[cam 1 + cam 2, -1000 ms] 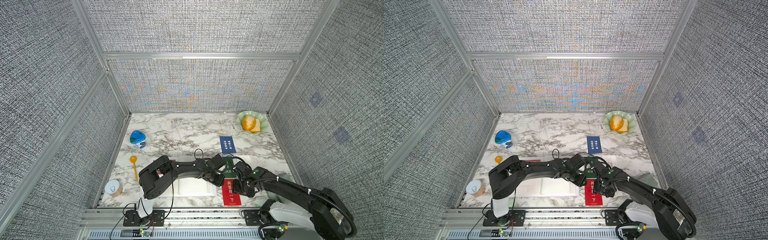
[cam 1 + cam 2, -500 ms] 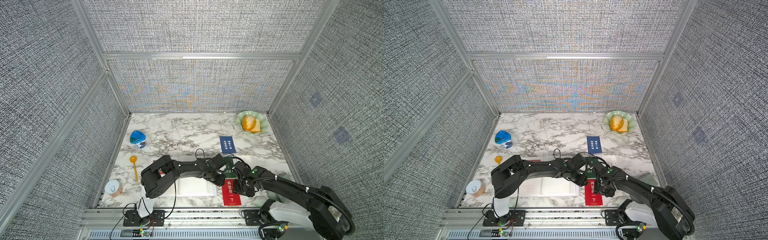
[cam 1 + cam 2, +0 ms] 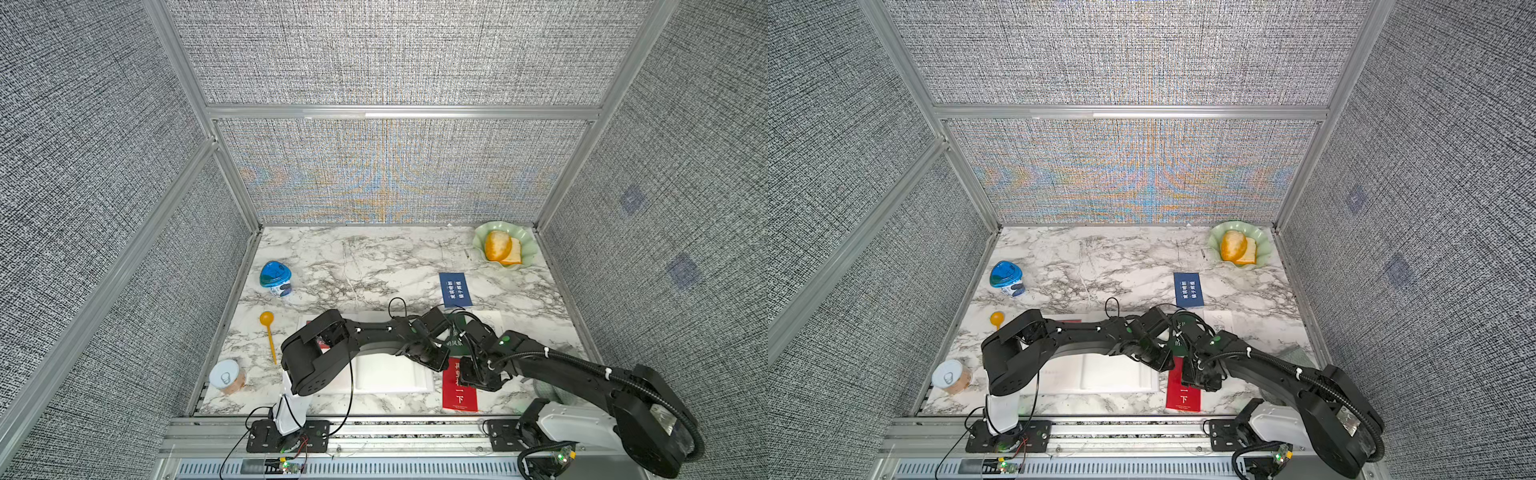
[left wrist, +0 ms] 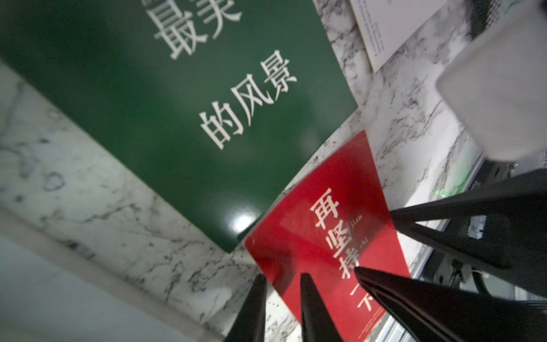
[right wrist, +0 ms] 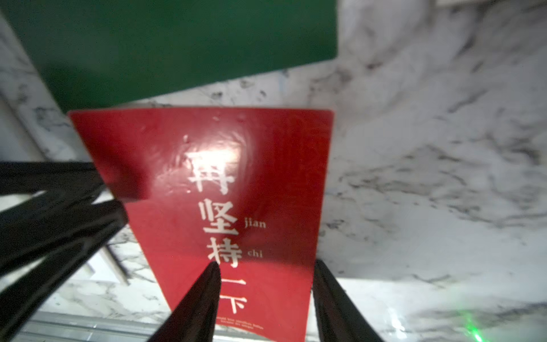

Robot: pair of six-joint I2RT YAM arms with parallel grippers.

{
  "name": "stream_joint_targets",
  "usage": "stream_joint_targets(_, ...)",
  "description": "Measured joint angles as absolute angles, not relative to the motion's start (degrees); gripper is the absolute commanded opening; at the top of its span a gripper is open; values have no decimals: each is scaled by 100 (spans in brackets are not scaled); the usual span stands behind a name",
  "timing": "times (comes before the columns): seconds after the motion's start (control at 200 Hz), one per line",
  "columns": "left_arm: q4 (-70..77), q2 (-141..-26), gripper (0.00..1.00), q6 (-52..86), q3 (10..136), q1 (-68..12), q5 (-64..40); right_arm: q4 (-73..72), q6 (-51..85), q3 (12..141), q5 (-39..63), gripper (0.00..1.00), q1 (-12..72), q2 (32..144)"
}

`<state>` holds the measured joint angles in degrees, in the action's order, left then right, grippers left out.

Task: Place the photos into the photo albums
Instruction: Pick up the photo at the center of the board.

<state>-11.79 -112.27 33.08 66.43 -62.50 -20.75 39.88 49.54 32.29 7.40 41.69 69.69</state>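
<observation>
Top views high above the whole table (image 3: pixel 374 257); both wrist views close over one red card (image 4: pixel 325 237).

Open tabletop (image 3: pixel 374 257) beyond blue card (image 3: pixel 452 289)

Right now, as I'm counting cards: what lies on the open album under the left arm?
Bare white album pages and a red strip, likely a card, at the far edge; the left arm hides the rest.

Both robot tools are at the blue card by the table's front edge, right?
Not blue: it's a red card. Both wrist views show the left tool and right tool at it, by the table's front edge.
</observation>
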Motion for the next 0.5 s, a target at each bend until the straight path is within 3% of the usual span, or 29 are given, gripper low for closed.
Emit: stream_joint_targets(0.5,-952,-11194,23,3446,6497,-6119,-2285,3922,5083,3336,808,52,4206,6895)
